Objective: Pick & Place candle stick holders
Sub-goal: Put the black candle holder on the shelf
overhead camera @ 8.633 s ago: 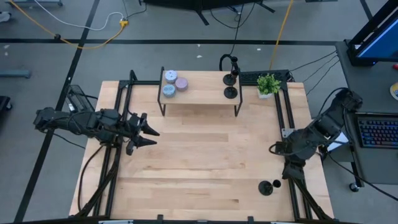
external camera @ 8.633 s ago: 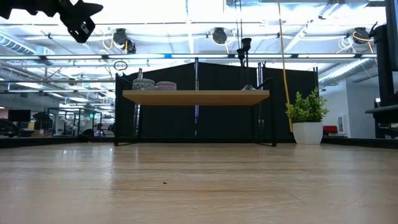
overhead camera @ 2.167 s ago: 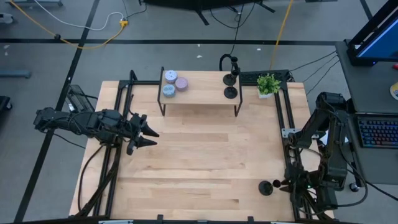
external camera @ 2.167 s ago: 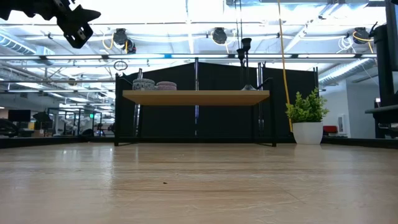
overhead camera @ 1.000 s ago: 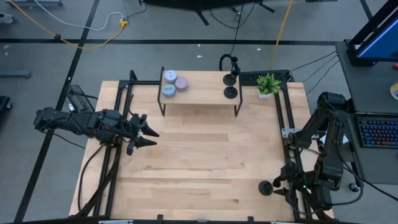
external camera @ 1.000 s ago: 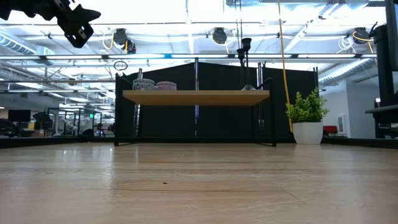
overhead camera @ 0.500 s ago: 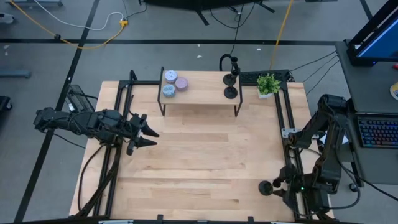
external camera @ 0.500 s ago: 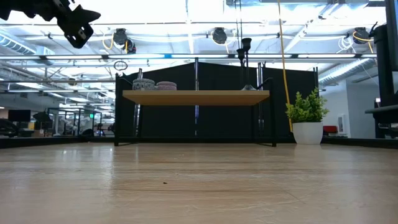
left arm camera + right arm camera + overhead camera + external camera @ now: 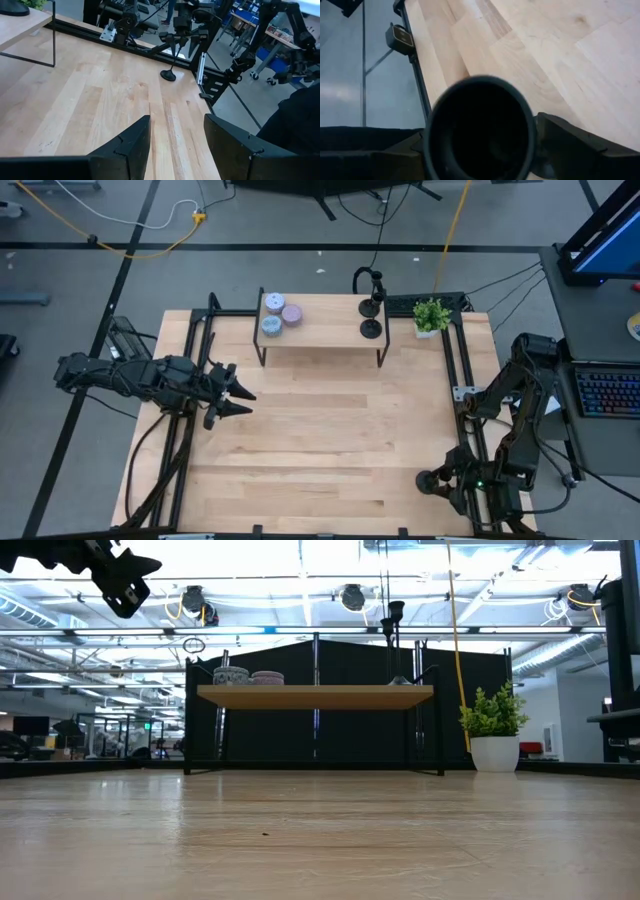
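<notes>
One black candle stick holder (image 9: 427, 481) stands on its disc base near the table's near right corner. It also shows in the left wrist view (image 9: 168, 75). My right gripper (image 9: 438, 480) is over it, open and slanting down to the left. In the right wrist view the holder's cup top (image 9: 480, 130) sits between the fingers (image 9: 565, 145), which stand on either side of it. Two more black holders (image 9: 371, 308) (image 9: 371, 330) stand on the shelf's right end. My left gripper (image 9: 240, 395) is open and empty, raised over the table's left side.
A low wooden shelf (image 9: 320, 332) on black legs stands at the far middle, with three pastel candle tins (image 9: 280, 315) on its left end. A small potted plant (image 9: 431, 315) stands to the shelf's right. Black frame rails (image 9: 462, 380) run along the table's sides.
My right gripper has gone a little toward the table's near edge, come down and opened wider over the holder at the near right corner. The holder has stayed where it stood. My left arm has kept still.
</notes>
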`<state>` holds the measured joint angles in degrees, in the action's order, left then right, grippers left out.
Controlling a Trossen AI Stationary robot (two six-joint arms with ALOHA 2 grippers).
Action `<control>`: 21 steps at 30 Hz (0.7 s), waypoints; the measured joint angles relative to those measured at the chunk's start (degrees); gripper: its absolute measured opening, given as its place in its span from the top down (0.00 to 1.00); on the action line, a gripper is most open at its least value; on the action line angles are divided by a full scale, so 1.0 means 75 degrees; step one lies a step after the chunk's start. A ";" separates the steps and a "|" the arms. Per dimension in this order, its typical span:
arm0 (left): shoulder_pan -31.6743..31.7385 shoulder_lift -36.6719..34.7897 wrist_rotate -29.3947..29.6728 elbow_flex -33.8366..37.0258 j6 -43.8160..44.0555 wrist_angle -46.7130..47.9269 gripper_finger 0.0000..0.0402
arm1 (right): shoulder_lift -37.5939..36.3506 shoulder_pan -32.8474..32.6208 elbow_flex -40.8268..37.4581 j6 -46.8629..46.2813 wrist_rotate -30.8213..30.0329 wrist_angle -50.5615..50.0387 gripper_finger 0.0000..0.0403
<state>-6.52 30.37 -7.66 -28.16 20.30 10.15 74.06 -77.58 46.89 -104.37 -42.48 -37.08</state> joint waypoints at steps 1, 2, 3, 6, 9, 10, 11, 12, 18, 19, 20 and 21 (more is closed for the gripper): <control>0.0000 0.0000 0.0000 0.0000 0.0002 -0.0003 0.53 | 0.0000 0.0000 -0.0042 0.0002 -0.0044 0.0062 0.34; 0.0000 0.0000 0.0000 0.0000 0.0005 -0.0003 0.53 | 0.0000 0.0000 -0.0075 0.0000 -0.0147 0.0108 0.34; 0.0000 0.0000 0.0000 0.0000 0.0047 -0.0005 0.53 | 0.0000 0.0000 -0.0096 0.0002 -0.0228 0.0137 0.34; 0.0001 -0.0002 0.0000 0.0000 0.0170 -0.0005 0.53 | -0.0003 0.0000 -0.0124 0.0008 -0.0361 0.0123 0.35; 0.0001 0.0000 0.0000 0.0000 0.0169 -0.0008 0.53 | -0.0003 0.0000 -0.0127 0.0022 -0.0363 0.0116 0.37; 0.0000 -0.0002 0.0000 0.0000 0.0165 -0.0011 0.53 | -0.0003 0.0000 -0.0127 0.0023 -0.0362 0.0116 0.38; 0.0000 0.0000 0.0000 0.0000 0.0160 -0.0011 0.53 | -0.0003 0.0000 -0.0127 0.0024 -0.0362 0.0116 0.40; 0.0000 0.0000 0.0000 0.0000 0.0155 -0.0013 0.53 | -0.0003 0.0000 -0.0127 0.0030 -0.0364 0.0116 0.41; 0.0000 0.0000 0.0000 0.0000 0.0127 -0.0014 0.53 | -0.0003 0.0000 -0.0127 0.0033 -0.0364 0.0140 0.49; 0.0000 0.0000 0.0003 0.0000 0.0116 -0.0014 0.53 | -0.0003 0.0000 -0.0127 0.0034 -0.0364 0.0151 0.50; 0.0000 0.0000 0.0003 0.0000 0.0102 -0.0014 0.53 | -0.0003 0.0000 -0.0127 0.0037 -0.0369 0.0151 0.52; 0.0000 0.0000 0.0003 0.0000 0.0075 -0.0014 0.53 | -0.0003 0.0000 -0.0127 0.0037 -0.0369 0.0153 0.53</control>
<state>-6.52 30.37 -7.64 -28.16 20.86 10.04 74.04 -77.58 45.93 -104.09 -45.25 -35.94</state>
